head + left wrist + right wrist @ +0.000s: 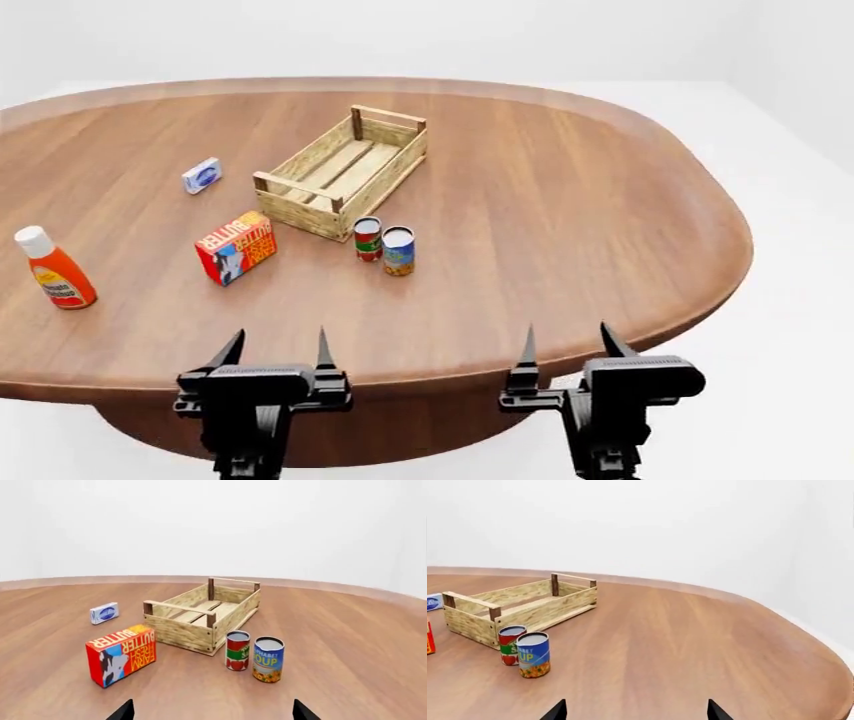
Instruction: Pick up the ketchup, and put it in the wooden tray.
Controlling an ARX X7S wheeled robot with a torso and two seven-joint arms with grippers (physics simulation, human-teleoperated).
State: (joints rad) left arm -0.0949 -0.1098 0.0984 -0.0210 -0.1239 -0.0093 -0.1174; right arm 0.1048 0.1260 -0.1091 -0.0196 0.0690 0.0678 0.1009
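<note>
both arms sit low at the near edge of the table (574, 200), nothing in either grasp. the left gripper (276, 350) has its jaws spread, the two dark tips standing well apart, and the right gripper (567, 346) shows the same wide gap. in each wrist view only the two fingertips poke into the lower edge, apart from each other, with bare wood between them.

the ketchup (54, 268) stands upright far out on the left side of the table, white cap up, well apart from everything else and well away from the left gripper. neither wrist view catches it.

the tray (344, 172) sits around the middle of the table, turned at an angle, its slatted floor showing with nothing on it. just in front of its near corner stand two cans: a red can (367, 238) and a blue can (398, 250), side by side and nearly touching each other, the red one close to the tray's wall. left of them the butter box (236, 246) stands on edge, near the tray but apart from it. further back on the left lies a small blue-and-white packet (202, 175), beside the tray's long side with a clear gap.
</note>
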